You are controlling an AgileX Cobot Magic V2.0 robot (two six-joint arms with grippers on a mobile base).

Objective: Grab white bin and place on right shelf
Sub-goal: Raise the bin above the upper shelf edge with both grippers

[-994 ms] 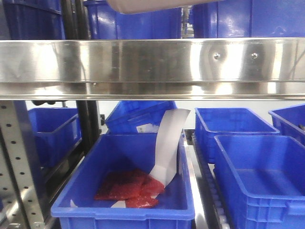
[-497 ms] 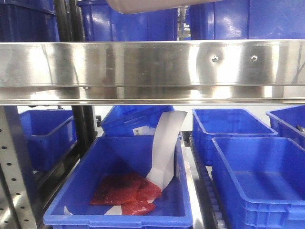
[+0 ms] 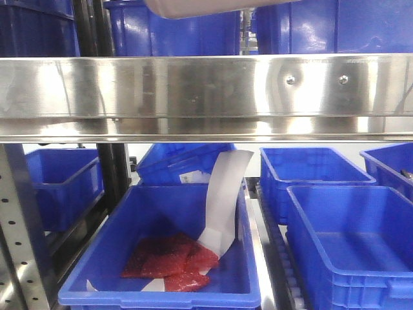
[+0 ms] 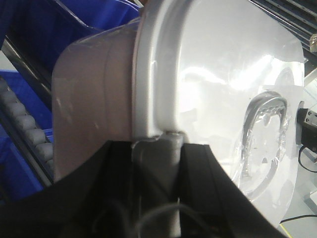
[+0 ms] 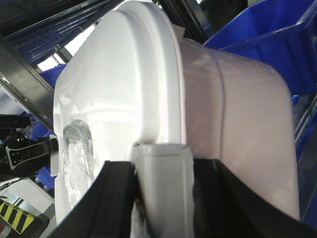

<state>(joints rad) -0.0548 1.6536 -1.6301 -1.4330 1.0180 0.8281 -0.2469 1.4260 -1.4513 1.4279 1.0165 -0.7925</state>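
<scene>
Plastic, pale and pinkish-white with a smooth matte wall and rounded corners, fills both of your wrist views. The white bin [image 4: 94,94] carries a stepped rim band and a glossy flat lid [image 4: 218,74] with a clear arched handle [image 4: 267,124] moulded into it. In the front view only its curved lower edge shows at the top of the picture, above the right shelf [image 3: 193,90], whose mirror-bright steel front rail bears 2 bolts [image 3: 291,79] and sits on a perforated grey upright [image 3: 19,226]. Below the rail, a blue bin [image 3: 161,298] holds red crinkled packets [image 3: 168,258] and a curling white paper strip [image 3: 226,194]. Against the picture 0.5 s ago you see nothing shifted; against 1 s ago the bolts sit slightly further left. Your left gripper [image 4: 157,144] reaches up from below, its grey finger pressed over the rim band and clamped on the bin. The right gripper [image 5: 161,151] grips the opposite rim the same way.
</scene>
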